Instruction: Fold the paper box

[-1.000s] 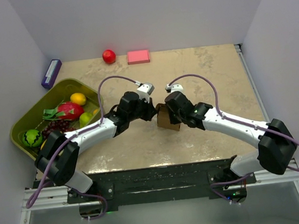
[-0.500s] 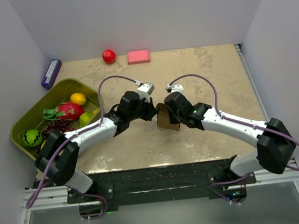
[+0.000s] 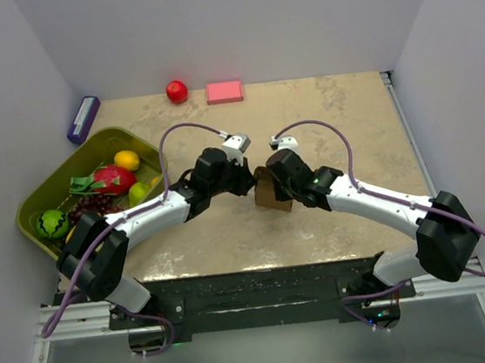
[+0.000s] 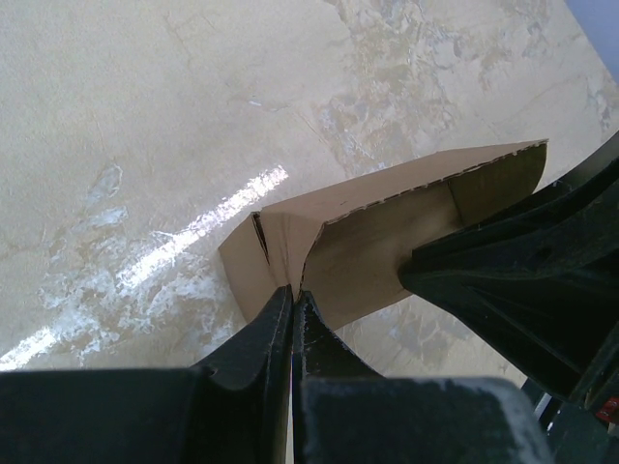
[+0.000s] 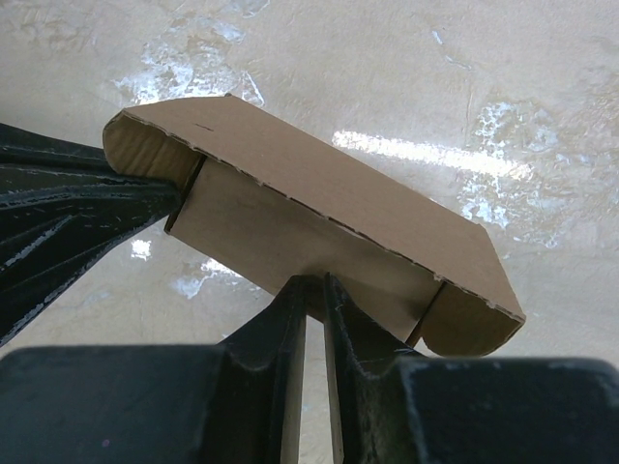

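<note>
The brown cardboard paper box (image 3: 269,195) lay pinched at its 9 o'clock end by the left gripper (image 4: 293,296), at 3 o'clock by the right gripper (image 5: 314,287).

The box (image 5: 319,208) is showing matt corrugated cardboard, rough at its perforated edges. The surface (image 4: 145,116) is gleaming like smooth polished stone. The left pincer (image 4: 293,302) and right pincer (image 5: 314,290) are looking like black plastic.
</note>
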### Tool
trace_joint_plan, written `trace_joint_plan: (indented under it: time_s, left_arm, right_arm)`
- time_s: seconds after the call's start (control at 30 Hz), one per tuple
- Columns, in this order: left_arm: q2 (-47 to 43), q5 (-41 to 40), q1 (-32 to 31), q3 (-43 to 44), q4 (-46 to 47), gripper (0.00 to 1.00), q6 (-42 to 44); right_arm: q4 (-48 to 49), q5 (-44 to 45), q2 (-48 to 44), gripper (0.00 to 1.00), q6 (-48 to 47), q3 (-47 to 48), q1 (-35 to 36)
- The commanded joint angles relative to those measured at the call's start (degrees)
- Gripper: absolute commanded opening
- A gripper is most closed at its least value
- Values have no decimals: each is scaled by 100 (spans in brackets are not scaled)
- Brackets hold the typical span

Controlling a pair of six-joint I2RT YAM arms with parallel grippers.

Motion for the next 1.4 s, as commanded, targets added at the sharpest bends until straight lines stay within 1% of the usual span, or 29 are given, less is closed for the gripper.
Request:
trace_joint_plan:
  time_s: [0.0, 0.2, 0.3, 0.5, 0.67, 0.73, 0.77, 0.83, 0.87, 0.93, 0.97, 1.03, 1.07, 1.17, 1.27, 1.37]
  left_arm:
    - [-88, 360, -128, 57, 366, 0, -175]
    - [-71, 281, -146, -39, 323, 0, -140]
    - [-71, 45, -155, -92, 156, 0, -8]
    - [-36, -97, -181, -373, 41, 0, 97]
    - [-149, -369, -216, -514, -38, 0, 202]
    - [-246, -396, -225, -497, -29, 6, 264]
    - [-281, -387, -225, -488, -21, 12, 317]
    - [-351, -300, -234, -435, -12, 19, 361]
    - [-369, -282, -234, -409, -3, 25, 396]
    - [-448, -255, -225, -321, -3, 32, 431]
    - [-518, -264, -234, -286, -20, 39, 466]
    - [-597, -299, -225, -198, -47, 44, 502]
    - [-694, -325, -225, -180, -73, 49, 563]
    - [-931, -361, -225, -171, -12, 57, 677]
    - [-1020, -527, -225, -172, 67, 59, 818]
    - [-1002, -607, -225, -136, 198, 58, 906]
  right_arm:
    - [-319, 54, 278, 15, 119, -227, -2]
    - [-328, 63, 270, 15, 119, -227, -1]
    - [-328, 54, 261, 15, 119, -227, -10]
    - [-328, 45, 270, 15, 119, -218, -10]
    - [-336, 36, 278, 15, 127, -209, -10]
    - [-345, 45, 270, 15, 127, -201, -10]
    - [-345, 36, 270, 15, 127, -200, -10]
    - [-354, 45, 278, 15, 127, -192, -10]
    - [-363, 54, 278, 15, 127, -183, -10]
    - [-354, 54, 261, 15, 127, -174, -10]
    - [-363, 54, 270, 15, 127, -174, -10]
    - [-363, 54, 243, 15, 127, -174, -2]
    - [-372, 54, 252, 15, 127, -174, -1]
    - [-389, 54, 235, 15, 119, -174, -10]
    - [-363, 45, 234, 15, 119, -183, -1]
    - [-354, 27, 217, 15, 110, -200, -1]
